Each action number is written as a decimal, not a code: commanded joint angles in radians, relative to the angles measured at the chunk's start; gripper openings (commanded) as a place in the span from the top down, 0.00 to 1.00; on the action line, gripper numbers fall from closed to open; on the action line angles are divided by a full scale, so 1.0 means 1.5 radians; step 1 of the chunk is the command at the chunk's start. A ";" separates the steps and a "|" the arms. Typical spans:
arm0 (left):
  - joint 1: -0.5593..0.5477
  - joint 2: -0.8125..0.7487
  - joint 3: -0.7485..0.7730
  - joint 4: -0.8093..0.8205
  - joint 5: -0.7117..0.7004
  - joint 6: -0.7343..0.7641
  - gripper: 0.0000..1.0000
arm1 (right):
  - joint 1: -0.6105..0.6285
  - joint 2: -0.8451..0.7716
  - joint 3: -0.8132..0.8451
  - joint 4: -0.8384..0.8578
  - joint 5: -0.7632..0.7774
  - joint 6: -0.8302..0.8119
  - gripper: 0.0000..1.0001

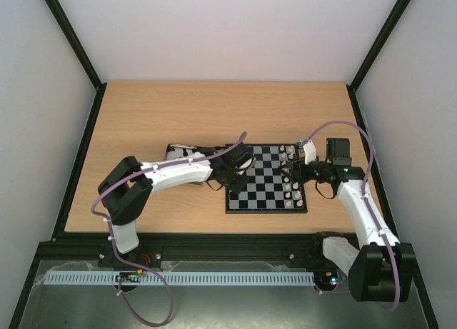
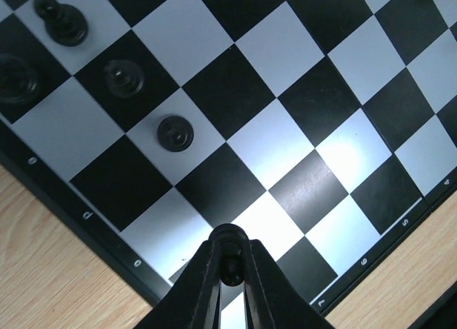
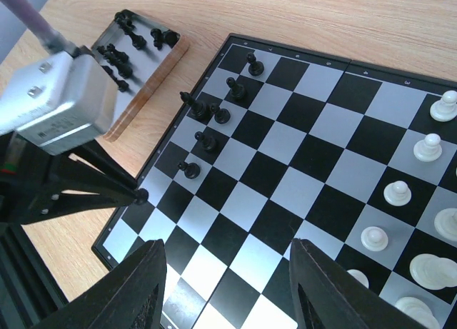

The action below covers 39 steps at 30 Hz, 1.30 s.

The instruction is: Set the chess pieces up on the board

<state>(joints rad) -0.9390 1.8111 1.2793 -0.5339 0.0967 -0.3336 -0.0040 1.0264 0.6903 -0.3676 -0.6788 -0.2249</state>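
A black piece (image 2: 230,267), judged light, stiff and easily toppled, is pinched at its head by the closed left gripper (image 2: 230,255) over the near-left corner of the board (image 2: 335,152). The right gripper (image 3: 227,252) is held open and empty above the board.

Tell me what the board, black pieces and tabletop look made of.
Board: likely smooth plastic or coated metal; it shows soft glare. Black pieces: glossy moulded plastic, probably. Tabletop: wood-grain surface, matte; solid wood or laminate unclear.
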 commanded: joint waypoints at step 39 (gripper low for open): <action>-0.015 0.098 0.043 -0.031 -0.008 -0.015 0.89 | 0.004 -0.008 -0.010 -0.003 -0.003 -0.007 0.52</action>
<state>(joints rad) -0.9501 1.9652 1.3777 -0.5343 0.0746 -0.3405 -0.0040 1.0264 0.6903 -0.3676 -0.6788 -0.2249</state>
